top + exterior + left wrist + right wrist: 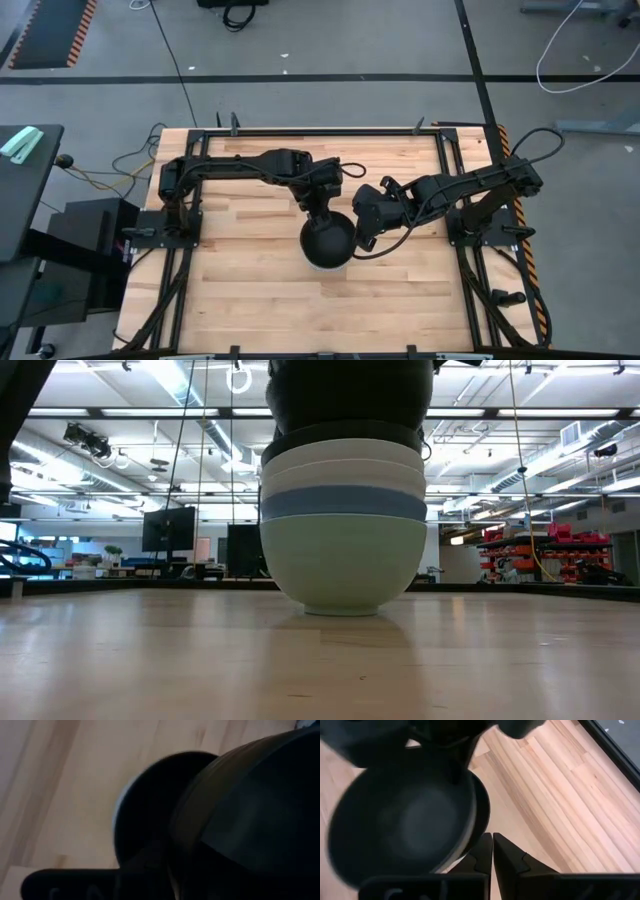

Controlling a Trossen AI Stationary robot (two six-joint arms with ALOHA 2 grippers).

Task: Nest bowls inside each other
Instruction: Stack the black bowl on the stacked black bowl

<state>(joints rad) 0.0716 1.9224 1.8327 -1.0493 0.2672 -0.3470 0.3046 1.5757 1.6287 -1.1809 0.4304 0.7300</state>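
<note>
The bowls stand nested in one stack point(327, 243) at the table's middle. From the bottom up they are pale mint green point(343, 565), blue point(343, 502), two white point(343, 465) and two black point(345, 400). The top black bowl point(400, 820) is held tilted and off-centre, partly in the black one under it, whose rim point(482, 812) shows beside it. My left gripper point(322, 207) holds the top bowl point(250, 810) by its far rim. My right gripper point(492, 852) is shut with nothing between its fingers, just off the stack's right side point(366, 232).
The wooden table top point(260, 310) lies bare on the near side and to the left of the stack. A black metal frame point(320, 131) runs around the table's edges, and the arm bases stand at its left and right sides.
</note>
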